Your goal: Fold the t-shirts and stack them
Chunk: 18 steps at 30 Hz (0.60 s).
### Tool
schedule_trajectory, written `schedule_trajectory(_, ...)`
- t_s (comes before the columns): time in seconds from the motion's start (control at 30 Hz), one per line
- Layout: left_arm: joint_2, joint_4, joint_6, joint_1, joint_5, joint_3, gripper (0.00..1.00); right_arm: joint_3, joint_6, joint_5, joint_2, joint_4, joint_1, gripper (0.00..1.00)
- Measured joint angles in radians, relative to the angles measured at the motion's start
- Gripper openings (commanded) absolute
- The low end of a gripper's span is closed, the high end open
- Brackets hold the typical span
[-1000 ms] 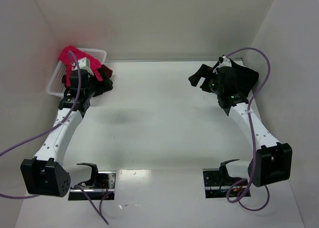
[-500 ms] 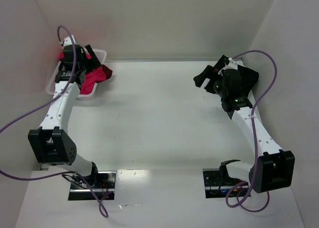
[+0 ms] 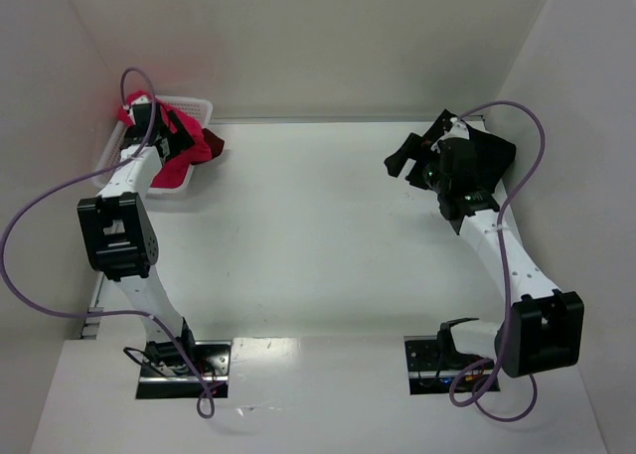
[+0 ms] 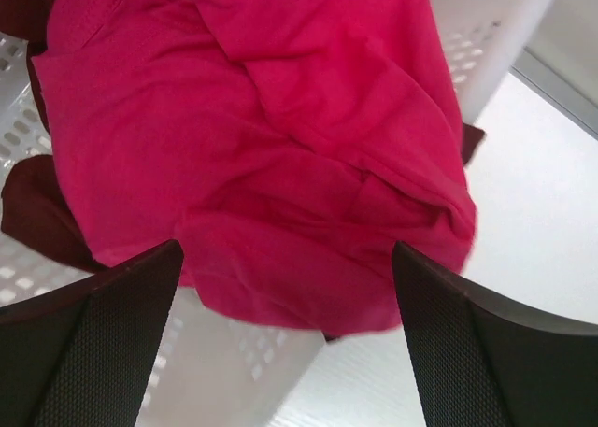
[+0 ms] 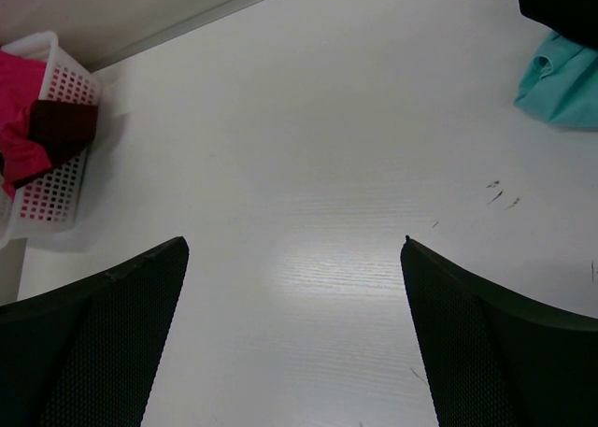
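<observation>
Left claw (image 4: 287,247) wide open, empty, over pink shirt (image 4: 280,137) in basket (image 4: 224,371); right claw (image 5: 294,242) wide open, empty, above counter (image 5: 308,119).

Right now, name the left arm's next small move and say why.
Probably lower the left pincer and close it on the crimson-pink shirt. Its jaws stand open over that cloth, which drapes over the basket wall, and nothing is held yet.

Left pincer (image 4: 287,247), right pincer (image 5: 294,242), each agape, seemingly aloft
</observation>
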Motion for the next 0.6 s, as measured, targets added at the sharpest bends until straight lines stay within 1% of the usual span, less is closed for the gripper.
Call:
schedule_trajectory(0.27,0.102,0.018,-0.024,0.051,0.016,0.021,0.96,0.0,-0.002,0.0,0.015,-0.012,0.0,1.0)
schedule_trajectory(0.37,0.104,0.03,-0.029,0.068,0.019,0.015,0.89,0.001,-0.002,-0.002,0.028,-0.02,0.0,1.0)
schedule_trajectory(0.4,0.104,0.036,-0.03,0.074,0.023,0.014,0.81,0.002,-0.002,-0.003,0.035,-0.025,0.0,1.0)
schedule_trajectory(0.43,0.104,0.048,-0.032,0.085,0.028,0.008,0.76,0.002,-0.002,-0.004,0.035,-0.027,0.0,1.0)
schedule_trajectory(0.47,0.105,0.056,-0.04,0.091,0.034,0.004,0.66,0.002,-0.002,-0.004,0.036,-0.027,0.0,1.0)
schedule_trajectory(0.53,0.105,0.065,-0.044,0.102,0.051,-0.006,0.59,0.002,-0.002,-0.005,0.037,-0.027,0.0,1.0)
schedule_trajectory(0.57,0.105,0.07,-0.048,0.105,0.06,-0.011,0.53,0.002,-0.002,-0.005,0.037,-0.027,0.0,1.0)
schedule_trajectory(0.6,0.108,0.072,-0.049,0.108,0.07,-0.015,0.49,0.002,-0.002,-0.007,0.037,-0.028,0.0,1.0)
